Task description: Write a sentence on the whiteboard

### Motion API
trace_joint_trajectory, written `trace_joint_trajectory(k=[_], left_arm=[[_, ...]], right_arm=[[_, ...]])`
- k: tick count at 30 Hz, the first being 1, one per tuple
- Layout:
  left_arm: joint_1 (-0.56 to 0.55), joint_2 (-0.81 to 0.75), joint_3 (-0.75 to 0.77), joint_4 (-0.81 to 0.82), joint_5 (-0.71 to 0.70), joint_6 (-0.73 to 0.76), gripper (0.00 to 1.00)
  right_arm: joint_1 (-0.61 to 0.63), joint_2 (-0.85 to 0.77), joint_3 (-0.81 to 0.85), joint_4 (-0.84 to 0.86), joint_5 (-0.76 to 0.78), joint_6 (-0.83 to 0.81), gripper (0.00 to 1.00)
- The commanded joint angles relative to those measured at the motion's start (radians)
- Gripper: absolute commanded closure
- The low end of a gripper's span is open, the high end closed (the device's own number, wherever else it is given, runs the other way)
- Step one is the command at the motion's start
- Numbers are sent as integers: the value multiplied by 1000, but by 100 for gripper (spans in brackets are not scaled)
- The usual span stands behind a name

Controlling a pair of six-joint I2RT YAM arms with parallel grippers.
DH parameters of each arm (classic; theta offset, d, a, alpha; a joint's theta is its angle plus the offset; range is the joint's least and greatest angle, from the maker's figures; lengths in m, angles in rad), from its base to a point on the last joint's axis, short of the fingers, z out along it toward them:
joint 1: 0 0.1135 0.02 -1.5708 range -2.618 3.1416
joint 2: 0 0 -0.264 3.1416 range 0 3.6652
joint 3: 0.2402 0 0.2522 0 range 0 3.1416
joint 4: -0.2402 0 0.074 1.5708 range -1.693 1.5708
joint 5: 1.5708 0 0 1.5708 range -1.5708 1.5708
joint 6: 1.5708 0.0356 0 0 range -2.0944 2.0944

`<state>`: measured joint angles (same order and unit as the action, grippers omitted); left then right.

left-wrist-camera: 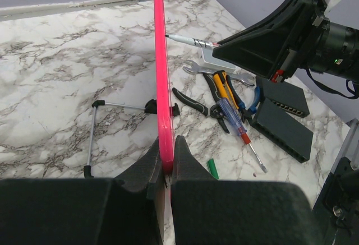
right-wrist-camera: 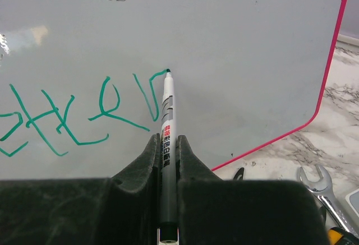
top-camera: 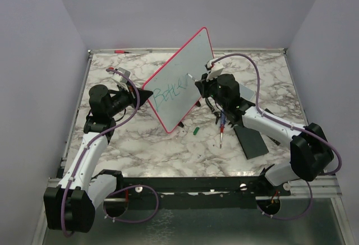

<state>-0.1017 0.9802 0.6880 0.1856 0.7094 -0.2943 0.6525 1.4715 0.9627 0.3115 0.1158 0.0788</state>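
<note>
The whiteboard [top-camera: 182, 77] stands tilted on edge mid-table, white with a red-pink rim [left-wrist-camera: 162, 82] and green handwriting [right-wrist-camera: 73, 113] on its face. My left gripper [top-camera: 147, 96] is shut on the board's left edge; in the left wrist view the rim sits pinched between the fingertips [left-wrist-camera: 167, 151]. My right gripper [top-camera: 197, 82] is shut on a white marker [right-wrist-camera: 167, 121], whose green tip touches the board [right-wrist-camera: 252, 49] at the end of the last stroke. The marker [left-wrist-camera: 188, 40] also shows meeting the board's right side.
On the marble table [top-camera: 168, 149] to the right of the board lie a green marker cap [top-camera: 196, 130], a red-tipped screwdriver [top-camera: 222, 130], pliers [left-wrist-camera: 199, 102], a wrench [right-wrist-camera: 317, 186] and a black box [top-camera: 251, 139]. A wire stand [left-wrist-camera: 98, 130] lies beneath the board.
</note>
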Motion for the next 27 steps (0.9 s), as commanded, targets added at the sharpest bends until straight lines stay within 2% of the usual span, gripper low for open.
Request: trace_joint_trajectory(k=[1, 17, 27], left_arm=[[-27, 28, -44, -167, 64, 64, 100], [-28, 35, -44, -167, 51, 67, 100], [-28, 38, -44, -169, 48, 70, 100]], right_arm=[[-1, 10, 22, -8, 4, 6, 99], [-5, -88, -28, -13, -1, 4, 99], [-104, -128, -46, -31, -91, 23, 99]])
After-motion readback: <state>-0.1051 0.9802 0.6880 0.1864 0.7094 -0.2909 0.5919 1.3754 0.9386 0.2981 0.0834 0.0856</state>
